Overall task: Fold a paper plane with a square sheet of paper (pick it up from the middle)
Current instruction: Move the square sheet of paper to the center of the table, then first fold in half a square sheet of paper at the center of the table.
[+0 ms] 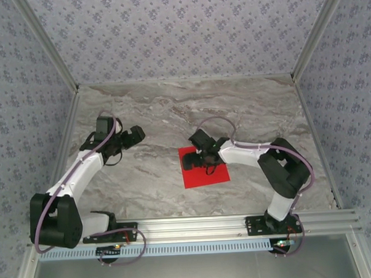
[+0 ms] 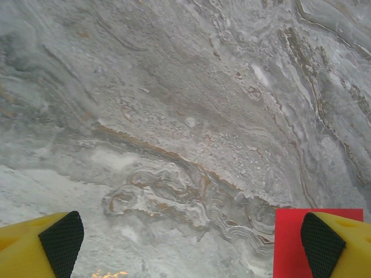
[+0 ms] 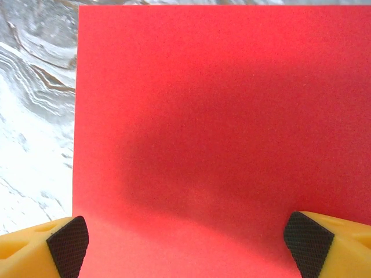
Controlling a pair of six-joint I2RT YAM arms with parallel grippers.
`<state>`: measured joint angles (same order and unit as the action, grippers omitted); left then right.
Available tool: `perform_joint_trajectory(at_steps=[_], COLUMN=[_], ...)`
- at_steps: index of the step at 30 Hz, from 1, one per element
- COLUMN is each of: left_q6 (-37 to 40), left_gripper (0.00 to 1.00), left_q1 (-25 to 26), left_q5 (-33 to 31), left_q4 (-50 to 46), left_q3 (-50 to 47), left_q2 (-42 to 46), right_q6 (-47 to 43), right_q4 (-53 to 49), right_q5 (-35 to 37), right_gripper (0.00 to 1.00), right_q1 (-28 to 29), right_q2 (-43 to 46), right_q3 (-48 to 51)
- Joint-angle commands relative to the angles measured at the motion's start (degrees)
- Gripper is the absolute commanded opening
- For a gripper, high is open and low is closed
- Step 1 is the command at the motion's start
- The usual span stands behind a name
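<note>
Item under inspection: one square sheet of thin bright red paper (image 1: 203,167), lying flat and unfolded on the grey marbled worktop (image 1: 233,106). No crease is visible on it. The right arm (image 1: 241,152) reaches in from the sheet's right side, and the right jaws stand above the sheet's far half. In the right wrist view the yellow fingers with black pads (image 3: 68,246) are spread wide with nothing gripped. The sheet (image 3: 220,116) lies beneath them, and a soft shadow falls across its middle. Its left edge runs just inside the left pad, with bare worktop (image 3: 35,116) beyond it. Whether the pads touch the paper cannot be determined. The left arm (image 1: 82,168) is well to the left of the sheet. The left jaws are likewise spread wide and empty, over bare worktop (image 2: 174,116). In the left wrist view a corner of the sheet (image 2: 287,243) shows beside the right-hand pad (image 2: 322,243).
</note>
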<state>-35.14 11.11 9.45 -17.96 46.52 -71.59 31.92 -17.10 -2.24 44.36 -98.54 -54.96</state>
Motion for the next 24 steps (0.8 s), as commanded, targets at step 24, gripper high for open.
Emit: perform_joint_trajectory(at_steps=[24], left_q6=[-10.83], left_gripper=[0.99], left_q1=[8.35], left_q5=[-3.85], left_q4=[7.54], left_q3=[-4.54], left_q2=[-0.47], right_q6=[3.68], right_q4=[-26.28], right_q5=[13.03], right_gripper=[1.00], right_q1=[-0.14], right_q2=[-1.81], right_q3=[-10.51])
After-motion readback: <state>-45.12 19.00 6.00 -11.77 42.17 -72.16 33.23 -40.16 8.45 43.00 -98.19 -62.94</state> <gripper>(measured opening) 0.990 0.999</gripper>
